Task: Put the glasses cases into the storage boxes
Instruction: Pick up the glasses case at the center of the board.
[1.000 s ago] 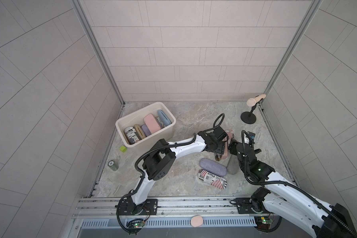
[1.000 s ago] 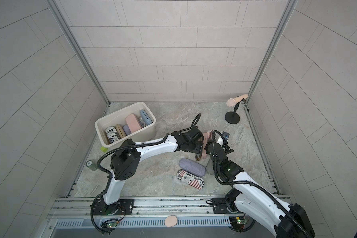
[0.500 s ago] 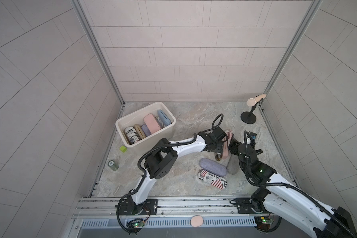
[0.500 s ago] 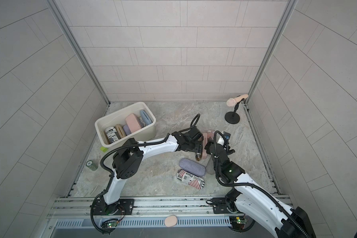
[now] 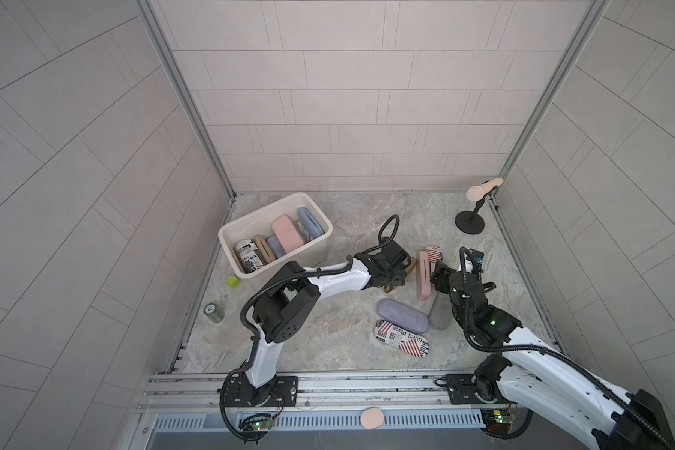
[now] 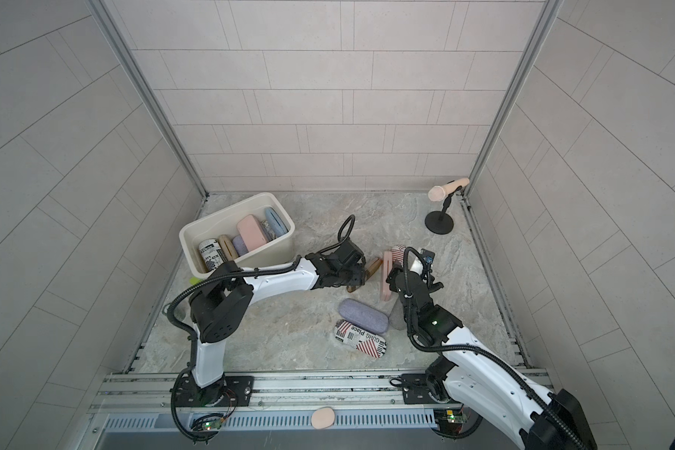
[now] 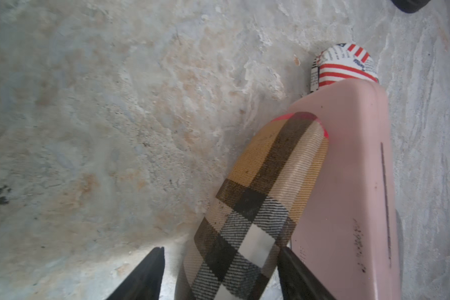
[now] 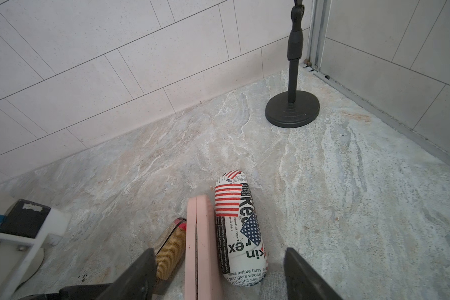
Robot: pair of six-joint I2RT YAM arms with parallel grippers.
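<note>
1. Taking the back wall as 12 o'clock, the plaid case (image 7: pixel 257 207) lies on the stone floor near the middle. The pink case (image 7: pixel 353 181) stands on its edge right against it at 3 o'clock, and a flag-print case (image 8: pixel 240 228) lies just past that, also at 3 o'clock.
2. What has changed most is the left gripper (image 7: pixel 221 249). Its jaws have drawn in over the last second and now straddle the plaid case. One finger sits in the seam between the plaid and pink cases, and the other shows a strip of bare floor beside the case, so the claw is open and grips nothing yet.
3. The plaid case has shifted left and turned; the other cases have not shifted. The right gripper (image 8: pixel 218 250) hangs at 5 o'clock of the group with its jaws spread wide on either side of the pink and flag-print cases, holding nothing.
4. The storage box (image 5: pixel 308 253) stands at 10 o'clock from the plaid case, well apart, with six cases already in it. A lilac case (image 5: pixel 402 315), a grey case (image 5: pixel 439 315) and a second flag-print case (image 5: pixel 402 343) lie loose at 5 o'clock.
5. The step in hand looks like the grasp on the plaid case, with the carry towards 10 o'clock to follow. The pink case, balanced on its edge against the inner finger, may topple as the jaws close or lift
</note>
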